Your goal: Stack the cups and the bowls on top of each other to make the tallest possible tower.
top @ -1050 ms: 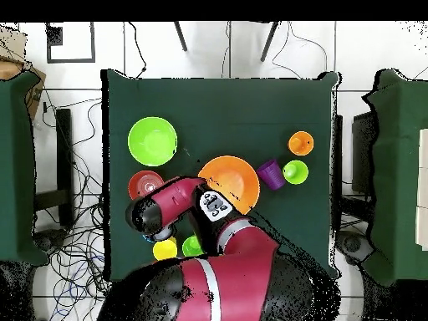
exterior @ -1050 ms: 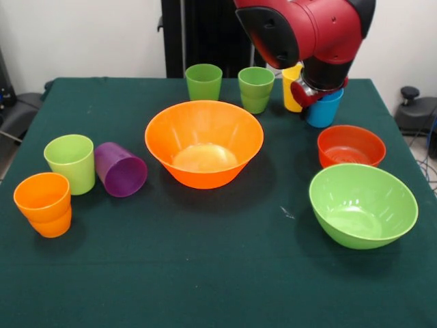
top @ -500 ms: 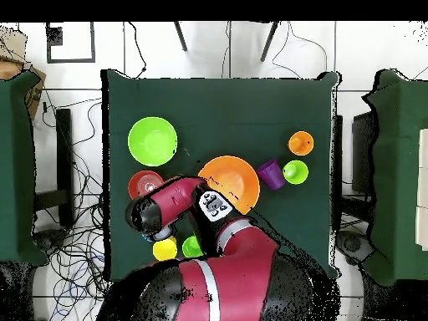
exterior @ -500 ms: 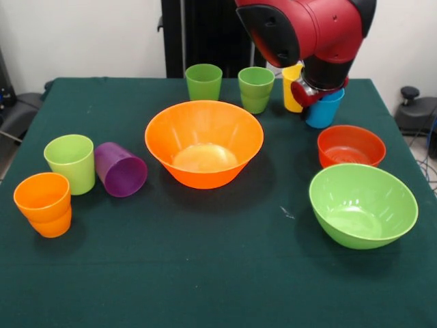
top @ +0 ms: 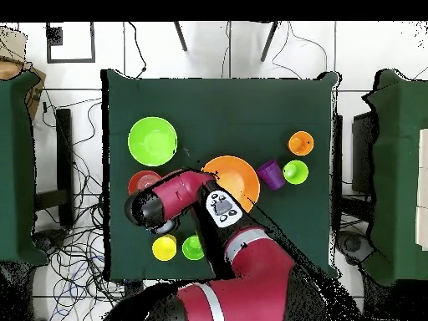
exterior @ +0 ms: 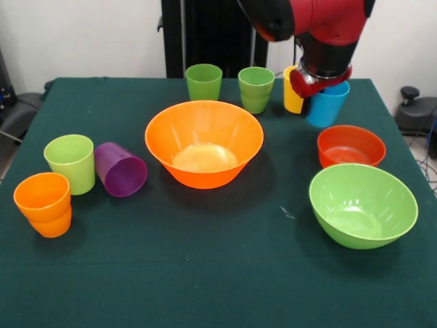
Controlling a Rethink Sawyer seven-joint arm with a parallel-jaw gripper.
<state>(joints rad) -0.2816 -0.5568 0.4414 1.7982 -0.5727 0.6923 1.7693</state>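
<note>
My gripper (exterior: pixel 315 87) hangs at the rim of the blue cup (exterior: pixel 328 106), which stands at the back right beside a yellow cup (exterior: pixel 292 94). How it holds the rim is hidden. The large orange bowl (exterior: pixel 203 140) sits mid-table. A small red-orange bowl (exterior: pixel 351 145) and a large lime bowl (exterior: pixel 362 205) are on the right. Two green cups (exterior: pixel 203 82) (exterior: pixel 256 89) stand at the back. At the left are a lime cup (exterior: pixel 70 162), a purple cup (exterior: pixel 121 169) on its side and an orange cup (exterior: pixel 43 203). In the overhead view the arm (top: pixel 171 201) covers the gripper.
The overhead view shows the lime bowl (top: pixel 152 140), the red-orange bowl (top: pixel 142 180) and the orange bowl (top: pixel 238 171) close around the arm. The yellow cup (top: pixel 164 247) and a green cup (top: pixel 193 247) stand near the table's edge.
The arm has risen a little over the blue cup, so more of the cup shows. The cup's base stays where it was. Nothing else has moved.
</note>
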